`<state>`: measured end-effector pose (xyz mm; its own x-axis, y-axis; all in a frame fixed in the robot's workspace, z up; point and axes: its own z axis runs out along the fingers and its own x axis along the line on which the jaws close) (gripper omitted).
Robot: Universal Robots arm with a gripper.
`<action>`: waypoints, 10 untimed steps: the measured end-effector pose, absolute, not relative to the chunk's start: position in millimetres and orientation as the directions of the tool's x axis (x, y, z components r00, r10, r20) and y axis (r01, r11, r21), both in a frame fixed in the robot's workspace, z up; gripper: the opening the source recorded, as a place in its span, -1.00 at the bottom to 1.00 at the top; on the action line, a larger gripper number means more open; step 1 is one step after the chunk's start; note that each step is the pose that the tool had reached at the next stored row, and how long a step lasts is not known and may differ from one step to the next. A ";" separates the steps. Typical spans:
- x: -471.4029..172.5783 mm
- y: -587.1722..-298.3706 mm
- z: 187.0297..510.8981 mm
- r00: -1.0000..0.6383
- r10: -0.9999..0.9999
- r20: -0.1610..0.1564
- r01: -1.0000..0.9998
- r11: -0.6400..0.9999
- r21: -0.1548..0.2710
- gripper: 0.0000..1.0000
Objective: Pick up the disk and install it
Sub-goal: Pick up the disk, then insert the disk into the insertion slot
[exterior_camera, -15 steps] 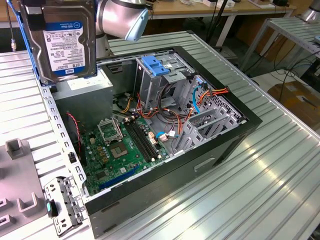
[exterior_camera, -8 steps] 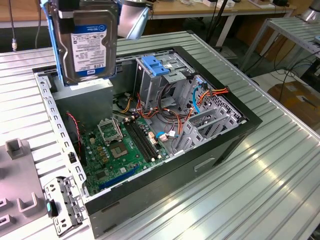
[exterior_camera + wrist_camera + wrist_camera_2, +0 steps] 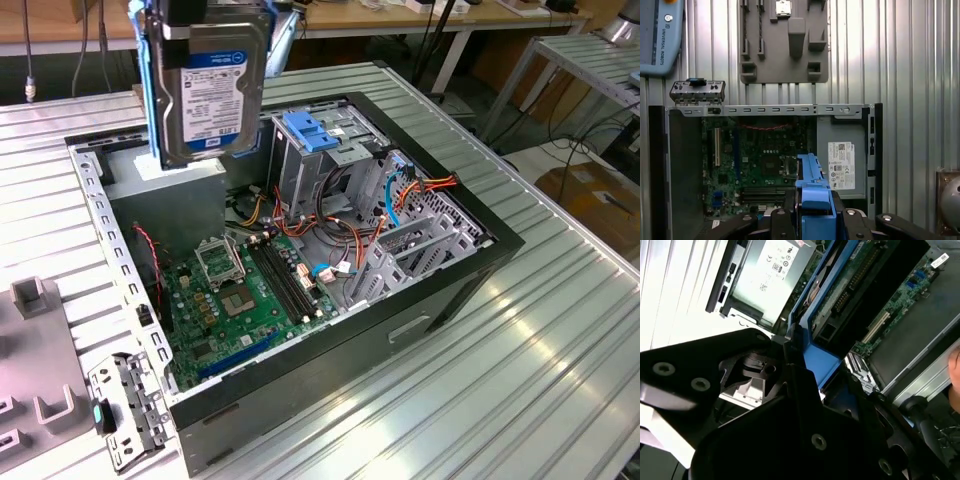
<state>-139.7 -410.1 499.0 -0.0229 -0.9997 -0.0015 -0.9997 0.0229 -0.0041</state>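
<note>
Disk [image 3: 213,90] hangs upright above the open computer case [image 3: 330,370], my gripper [image 3: 813,220] closed tight on its blue carrier frame [image 3: 812,187]; I judge it stiff, dense, shock-sensitive, the plastic likely slick, best held by the frame's sides

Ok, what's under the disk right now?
The disk hangs over the open case, with the green motherboard and grey power supply below it. In the first wrist view its blue frame hides part of the board.
</note>
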 end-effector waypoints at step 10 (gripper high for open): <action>-115.0 -411.4 497.6 -0.023 -1.000 0.001 -1.000 0.023 -0.004 -0.26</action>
